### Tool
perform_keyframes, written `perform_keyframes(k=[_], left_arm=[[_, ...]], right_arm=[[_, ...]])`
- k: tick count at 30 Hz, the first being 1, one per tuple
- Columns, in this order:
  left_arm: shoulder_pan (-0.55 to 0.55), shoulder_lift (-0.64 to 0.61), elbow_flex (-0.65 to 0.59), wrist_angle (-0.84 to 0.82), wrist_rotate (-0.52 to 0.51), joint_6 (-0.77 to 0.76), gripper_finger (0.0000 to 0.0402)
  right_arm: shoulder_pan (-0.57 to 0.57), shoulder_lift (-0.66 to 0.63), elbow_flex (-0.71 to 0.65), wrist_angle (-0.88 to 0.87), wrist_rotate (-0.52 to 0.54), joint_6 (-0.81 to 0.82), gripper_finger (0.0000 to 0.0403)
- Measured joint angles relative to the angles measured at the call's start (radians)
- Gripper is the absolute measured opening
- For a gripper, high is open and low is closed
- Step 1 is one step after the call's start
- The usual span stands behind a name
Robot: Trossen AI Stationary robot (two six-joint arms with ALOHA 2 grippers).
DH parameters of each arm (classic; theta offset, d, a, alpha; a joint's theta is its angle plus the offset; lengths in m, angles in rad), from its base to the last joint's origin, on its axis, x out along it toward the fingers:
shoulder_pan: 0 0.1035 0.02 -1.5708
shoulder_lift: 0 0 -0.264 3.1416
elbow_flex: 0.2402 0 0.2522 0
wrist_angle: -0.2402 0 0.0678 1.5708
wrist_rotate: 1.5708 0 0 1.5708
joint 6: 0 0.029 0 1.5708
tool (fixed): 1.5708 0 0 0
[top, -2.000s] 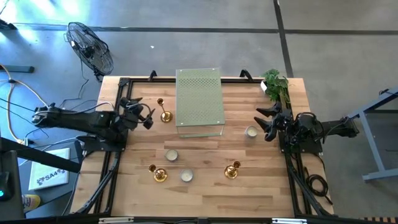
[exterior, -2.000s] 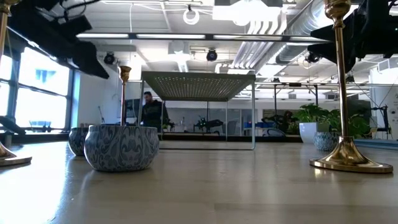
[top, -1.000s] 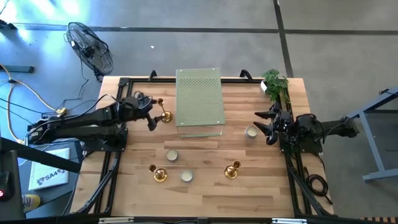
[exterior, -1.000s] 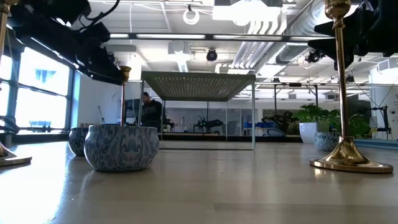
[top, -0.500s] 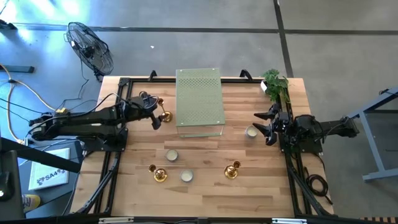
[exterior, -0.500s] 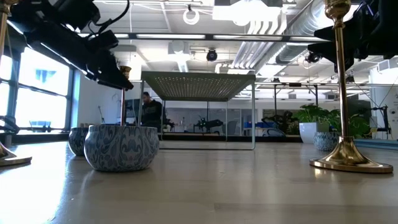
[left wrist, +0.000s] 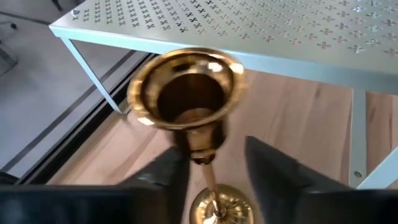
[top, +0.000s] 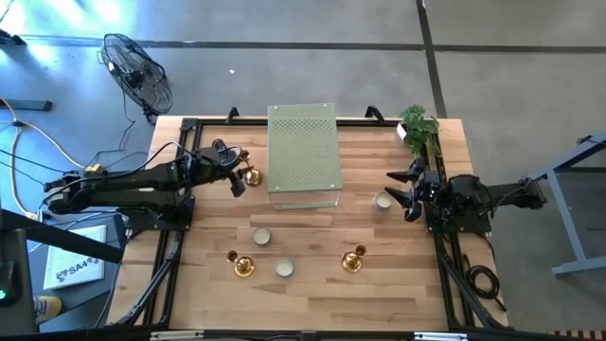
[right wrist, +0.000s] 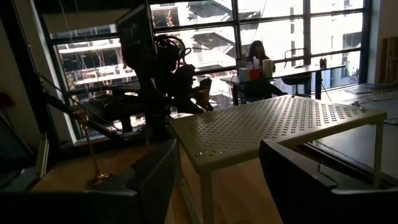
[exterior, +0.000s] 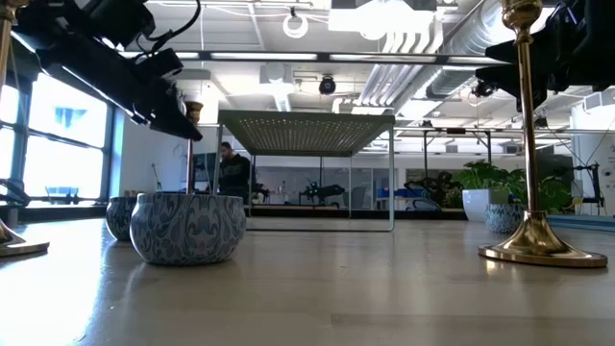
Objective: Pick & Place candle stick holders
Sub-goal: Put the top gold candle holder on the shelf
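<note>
While my left pincer (left wrist: 208,177), closing, straddles the shiny gold stemmed candle holder (left wrist: 186,99) beside the pale green perforated metal slab (top: 303,156), nothing looks placed yet.

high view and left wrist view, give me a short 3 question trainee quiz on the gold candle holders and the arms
1. True or false: the left gripper has its fingers either side of the stem of a shiny gold candle stick holder.
2. How many low round cream-white cups stand on the wooden table?
3. The right gripper is: A) above the pale green perforated metal shelf; B) beside the cream-white cup at the table's right; C) holding a gold holder.

Key: 1 true; 2 three; 3 B
</note>
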Motion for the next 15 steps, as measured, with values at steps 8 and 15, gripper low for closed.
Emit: perform_keyframes(k=[8,15], left_arm=[[0.0,0.0,0.0,0.0,-0.006,0.015,0.0016],[0.0,0.0,0.013,-0.012,-0.025,-0.024,0.0009]], right_arm=[[0.0,0.0,0.0,0.0,0.0,0.0,0.0224],[0.0,0.0,0.0,0.0,0.001,0.0,0.0224]])
